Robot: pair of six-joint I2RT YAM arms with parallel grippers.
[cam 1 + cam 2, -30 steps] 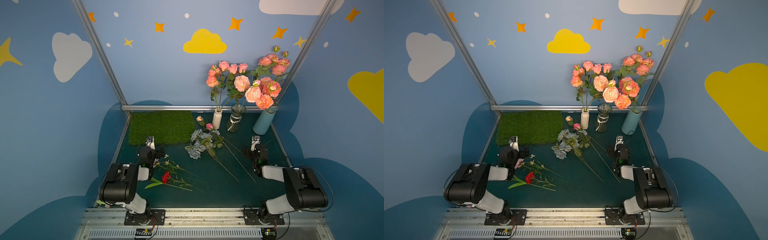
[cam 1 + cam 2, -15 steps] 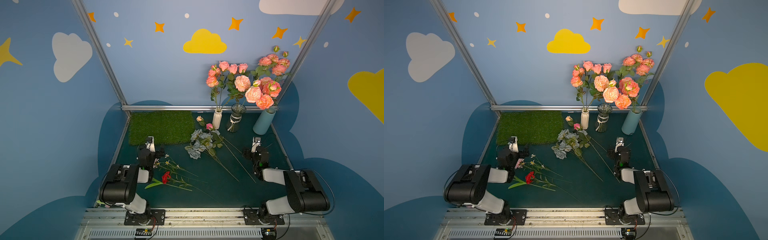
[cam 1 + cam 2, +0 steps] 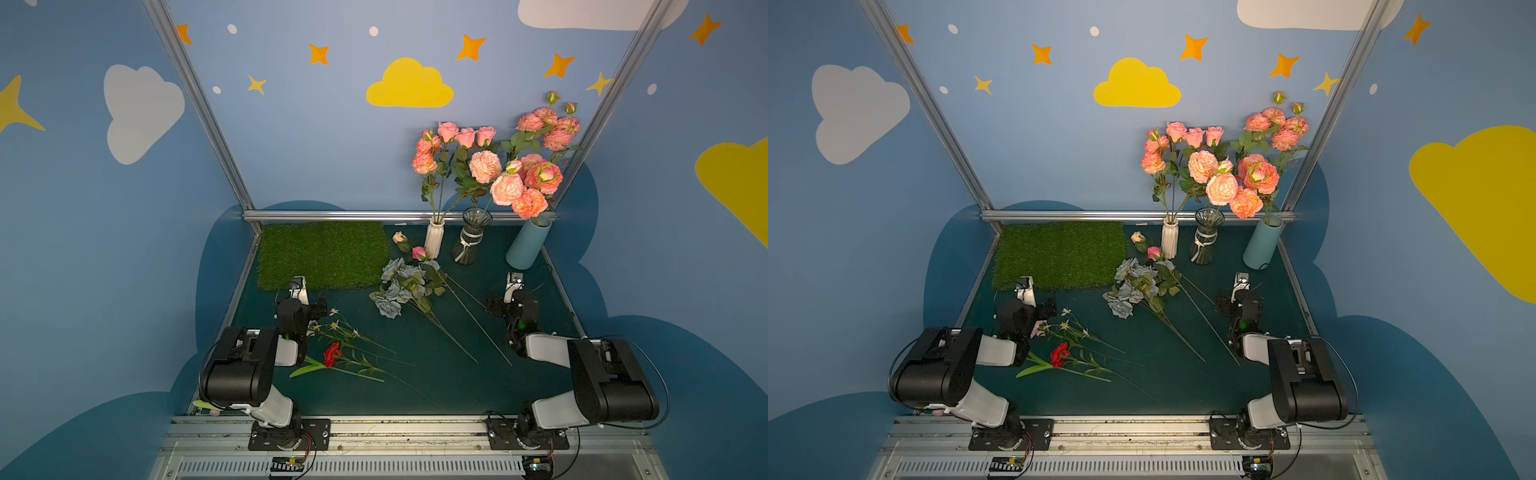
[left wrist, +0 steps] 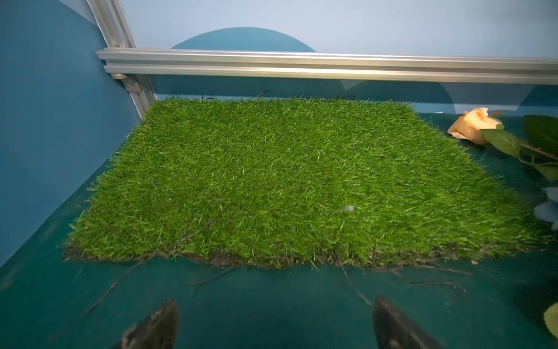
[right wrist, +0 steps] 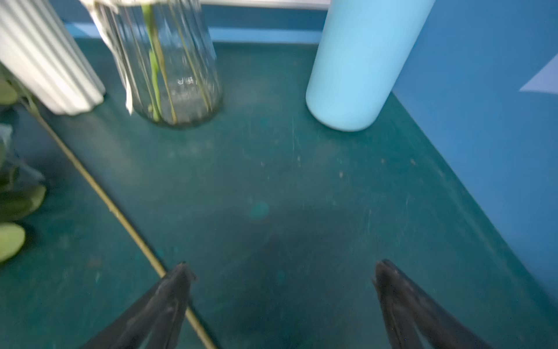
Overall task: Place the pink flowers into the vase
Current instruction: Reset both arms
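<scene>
**Both tools open and empty; one pink spray loose on the bench**

The right tool has its jaws spread wide with nothing between them, low over the bare bench. A long thin stem runs close against one of its fingers; whether they touch I cannot tell. Ahead of this tool stand the white vase, the glass vase and the blue vase. The left tool is just as wide open and empty, and faces the grass mat.

Most of the pink flowers already stand in those three vases. One loose spray, with a pink bud and a peach bud, lies ahead of the right tool and to its inner side, with its heads at the foot of the white vase.

What could go wrong:
- The stem is thin and lies flat, so the jaws may close over it and scrape the bench.
- The stems of the grey-blue rose bunch run close alongside, so a grab could take the wrong stem or both.
- Gripped near its tail, the spray would probably droop and swing into the vases, and the narrow white one looks easiest to tip.
- The vase mouths are crowded, so a new stem could snag or push out blooms already in them.
</scene>
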